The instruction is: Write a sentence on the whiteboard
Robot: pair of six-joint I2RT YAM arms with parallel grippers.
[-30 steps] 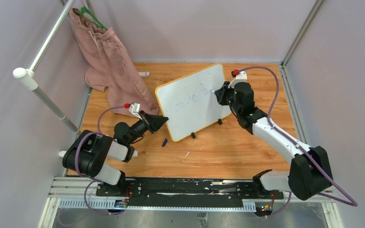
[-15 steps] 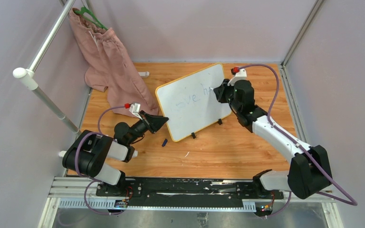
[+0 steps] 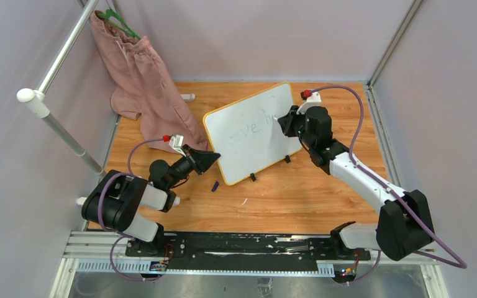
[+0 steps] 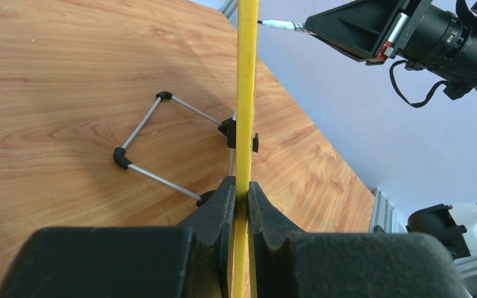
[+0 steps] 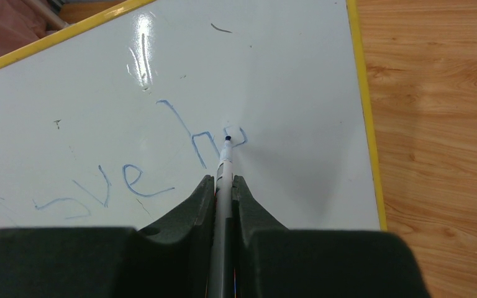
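Observation:
The whiteboard (image 3: pixel 248 139), white with a yellow frame and two black feet, stands tilted at mid-table. My left gripper (image 3: pixel 214 156) is shut on its yellow left edge (image 4: pixel 246 93). My right gripper (image 3: pixel 284 121) is shut on a marker (image 5: pixel 224 171), whose blue tip touches the board surface (image 5: pixel 298 81). The sentence (image 5: pixel 136 164) is faint blue writing that reads about "ve h" in the right wrist view, with the tip on an unfinished letter right of the "h". In the top view the writing (image 3: pixel 251 128) is one faint line.
A pink garment (image 3: pixel 149 87) on a green hanger hangs from a metal rail (image 3: pixel 62 56) at the back left. A small dark cap (image 3: pixel 215 185) lies on the wood in front of the board. The board's wire stand (image 4: pixel 161 139) shows behind it.
My right gripper shifted slightly up and back down along the board while the marker stayed on it. The left gripper and the board have not moved.

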